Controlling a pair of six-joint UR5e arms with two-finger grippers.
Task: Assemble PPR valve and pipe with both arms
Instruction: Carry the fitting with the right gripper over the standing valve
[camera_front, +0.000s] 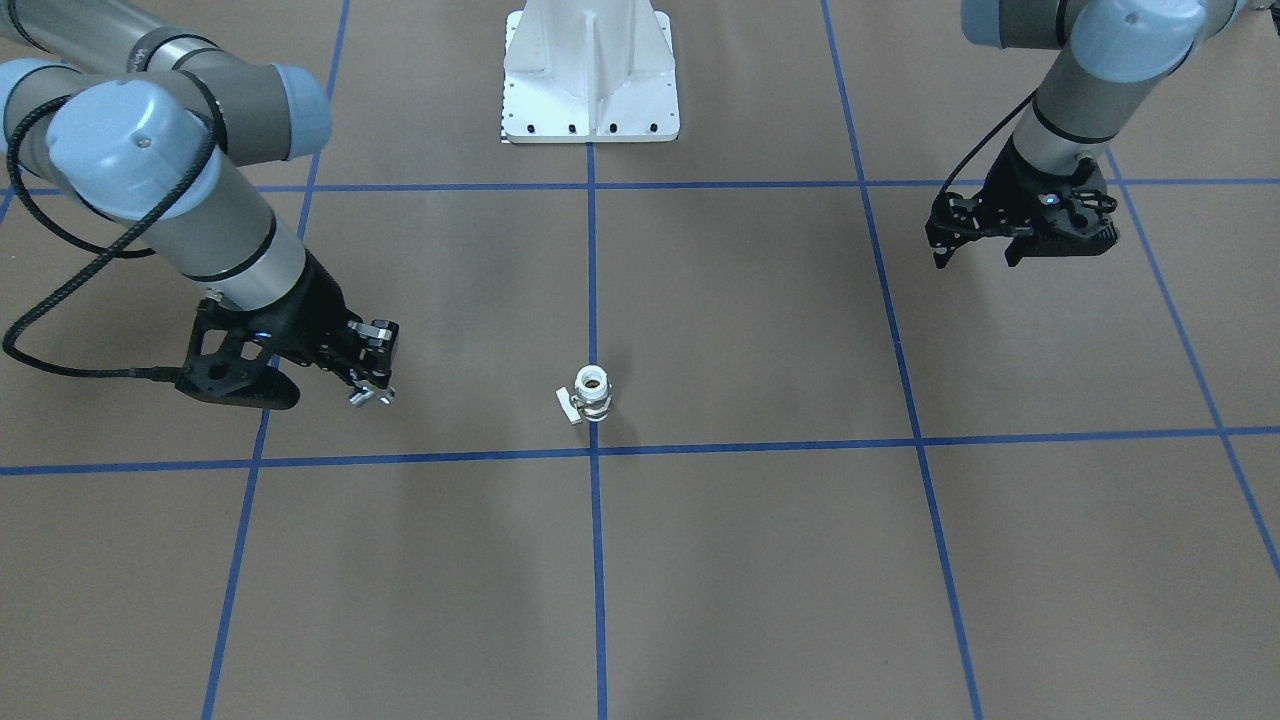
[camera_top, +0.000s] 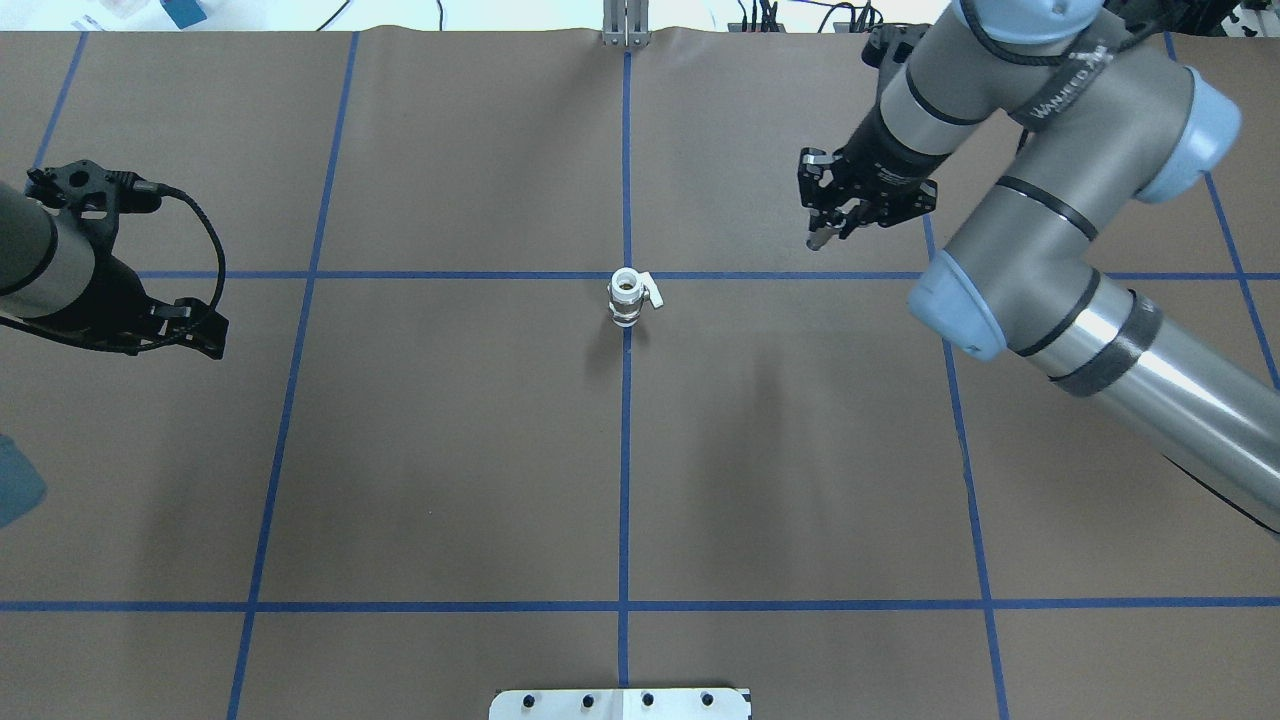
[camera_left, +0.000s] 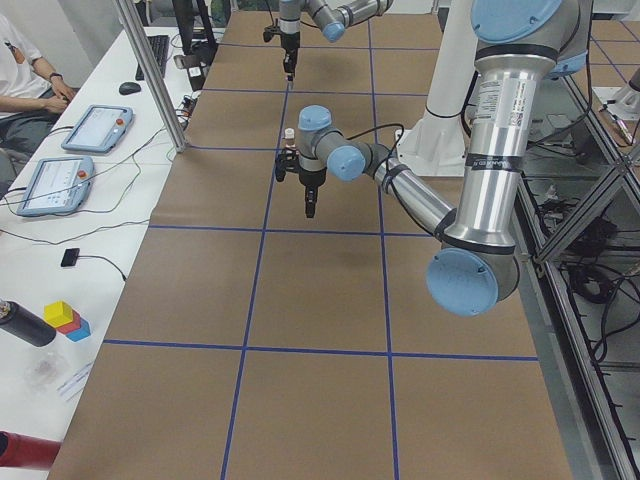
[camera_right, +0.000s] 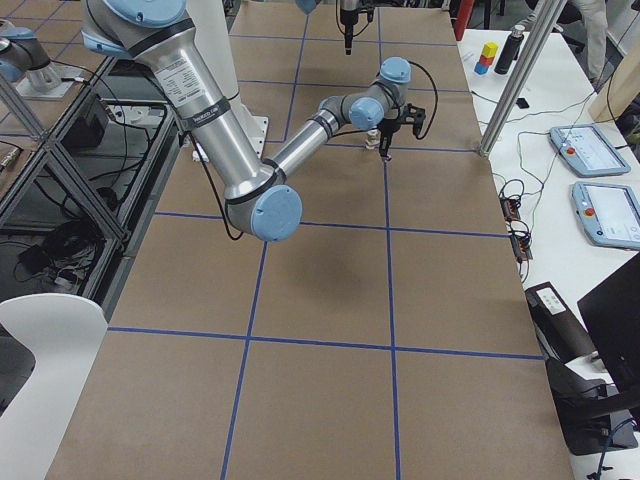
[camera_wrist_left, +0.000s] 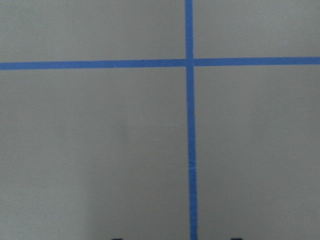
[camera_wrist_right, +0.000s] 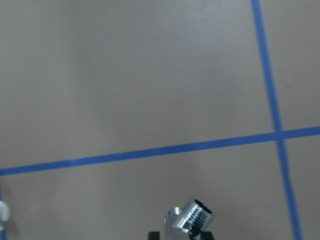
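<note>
Pincers first: the right pincer (camera_front: 372, 388) is clamped narrowly on the pipe (camera_wrist_right: 189, 220), a small chrome bend. In the right wrist view the pipe's threaded open end points up and away. It hangs above the surface (camera_top: 450, 450), well to one side of the PPR valve (camera_front: 590, 393). The left pincer (camera_front: 978, 258) stands wide, its 2 fingers (camera_front: 941, 258) apart with nothing between them, and it is held above the surface far out on the valve's other side. The valve stands upright on 1 white end on the centre blue tape line (camera_top: 624, 480), just beside where a cross line meets it. Its upper white socket is open and shows a brass colour inside. Its pale flat handle (camera_front: 568, 405) sticks out sideways toward the right arm's side. Brown paper covers the surface, ruled into large squares by the tape. The white pedestal base (camera_front: 590, 90) sits on the same centre line at the robot's edge. Printed lettering (camera_top: 1070, 72) runs along a grey link of the right arm (camera_top: 1050, 220), and a label wraps the left arm (camera_left: 490, 110); neither can be read surely.
</note>
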